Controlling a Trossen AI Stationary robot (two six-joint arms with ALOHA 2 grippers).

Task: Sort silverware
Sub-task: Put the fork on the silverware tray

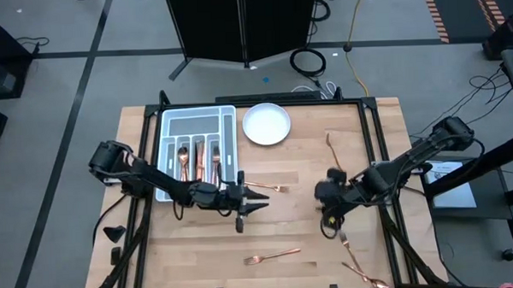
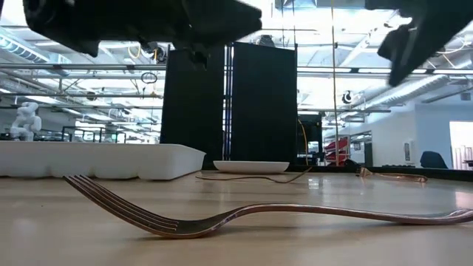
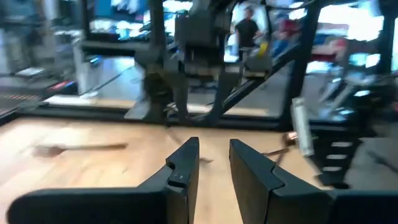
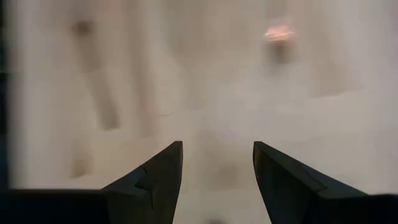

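Copper silverware lies scattered on the wooden table. One fork (image 1: 273, 189) lies just beyond my left gripper (image 1: 260, 200), which hovers open over the table's middle, holding nothing (image 3: 214, 148). Another fork (image 1: 271, 256) lies toward the near edge and fills the low view's foreground (image 2: 222, 216). A few pieces (image 1: 362, 270) lie at the near right corner, and one (image 1: 332, 146) lies right of the plate. Several pieces (image 1: 197, 159) rest in the tray. My right gripper (image 1: 329, 208) is open above the table right of centre, with bare wood between its fingers (image 4: 217, 149).
The grey compartmented tray (image 1: 172, 128) sits at the far left with the white round plate (image 1: 266, 124) to its right. Bare wood lies between the two grippers and along the near left. Dark frame rails border the table's left and right sides.
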